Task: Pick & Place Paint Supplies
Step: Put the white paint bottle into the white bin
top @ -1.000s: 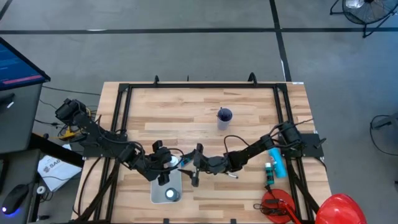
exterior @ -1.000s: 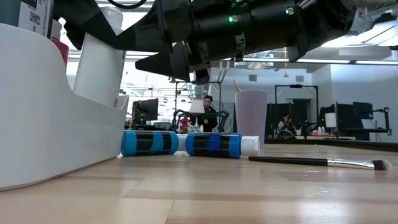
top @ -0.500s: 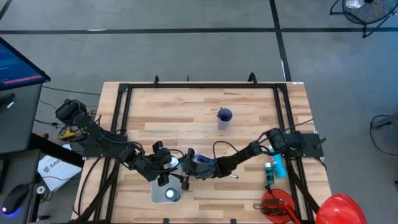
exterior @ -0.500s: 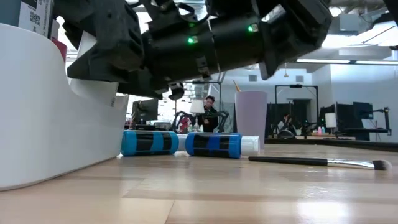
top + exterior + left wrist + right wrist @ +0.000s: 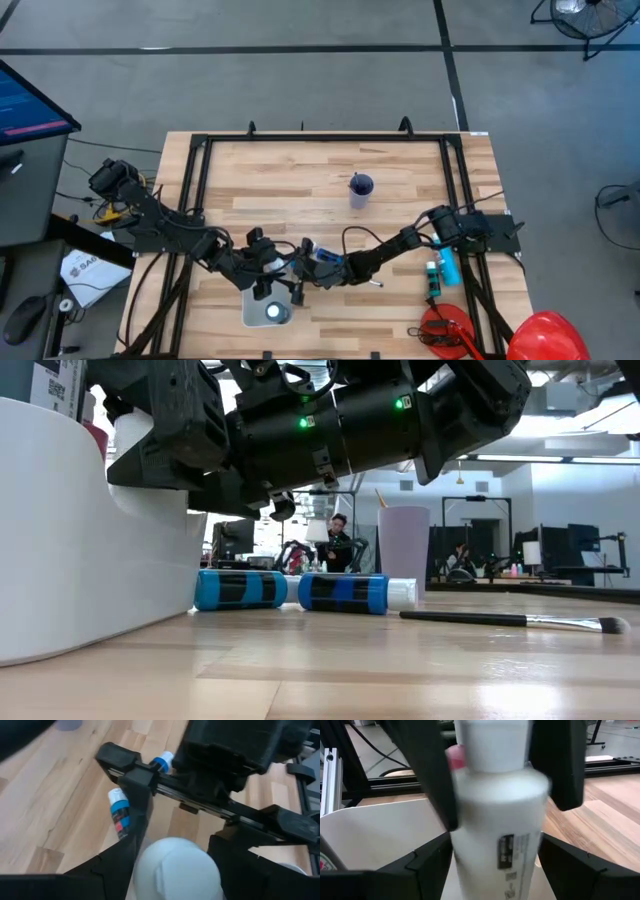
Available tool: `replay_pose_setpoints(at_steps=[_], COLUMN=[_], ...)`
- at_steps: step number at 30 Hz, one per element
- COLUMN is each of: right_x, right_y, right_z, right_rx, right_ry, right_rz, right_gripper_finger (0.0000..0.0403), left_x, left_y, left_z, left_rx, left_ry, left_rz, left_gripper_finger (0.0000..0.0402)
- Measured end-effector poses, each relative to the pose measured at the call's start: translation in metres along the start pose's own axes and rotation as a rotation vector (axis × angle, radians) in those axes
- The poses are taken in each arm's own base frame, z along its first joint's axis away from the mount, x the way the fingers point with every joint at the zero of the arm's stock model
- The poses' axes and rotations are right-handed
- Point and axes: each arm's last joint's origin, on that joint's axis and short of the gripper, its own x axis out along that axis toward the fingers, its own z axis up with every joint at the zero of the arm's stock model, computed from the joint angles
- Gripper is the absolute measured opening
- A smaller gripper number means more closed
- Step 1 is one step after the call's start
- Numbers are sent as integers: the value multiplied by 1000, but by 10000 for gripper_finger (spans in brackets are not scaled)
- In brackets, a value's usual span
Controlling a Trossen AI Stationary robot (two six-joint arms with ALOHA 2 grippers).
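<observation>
Looking across from the left, I see the white bin (image 5: 252, 312) at the near edge of the tabletop. Something red (image 5: 97, 438) pokes above its wall in the low view, which I take for a supply already stowed, though I cannot make out what it is.

Just above the bin, the left claw (image 5: 264, 262) is clamped on the cap end of the white bottle (image 5: 495, 830), which it holds upright off the wood. The right claw (image 5: 300, 272) meets it from the other side and sits around the bottle's body. Whether it has closed on it I cannot tell. My reading is that this bottle is mid-delivery, either being passed between the arms or about to go down into the bin.

Plenty is left. Behind the claws, a blue bottle (image 5: 240, 589) and a darker blue bottle (image 5: 343, 592) lie on their sides, end to end. To their right, a dark-handled brush (image 5: 500, 619) lies flat on the boards.

Farther back stands the purple cup (image 5: 361, 187) with a brush handle in it. By the right rail, a light blue bottle (image 5: 445, 263) and a teal bottle (image 5: 433, 282) lie well apart from the bin.

I judge the job under halfway — at least two items stowed, one in hand, at least five loose.
</observation>
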Motion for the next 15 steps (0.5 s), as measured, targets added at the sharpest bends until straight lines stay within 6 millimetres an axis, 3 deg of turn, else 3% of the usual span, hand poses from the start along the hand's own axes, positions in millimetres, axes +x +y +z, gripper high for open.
replay_pose_setpoints(at_steps=[15], right_x=[0], right_y=[0], right_z=[-1], right_rx=[-8], right_ry=[15], right_rz=[-5], right_gripper_finger=[276], left_x=[-4], left_y=[1], left_z=[1], left_rx=[22], left_ry=[8], left_rz=[-16], left_gripper_finger=[246])
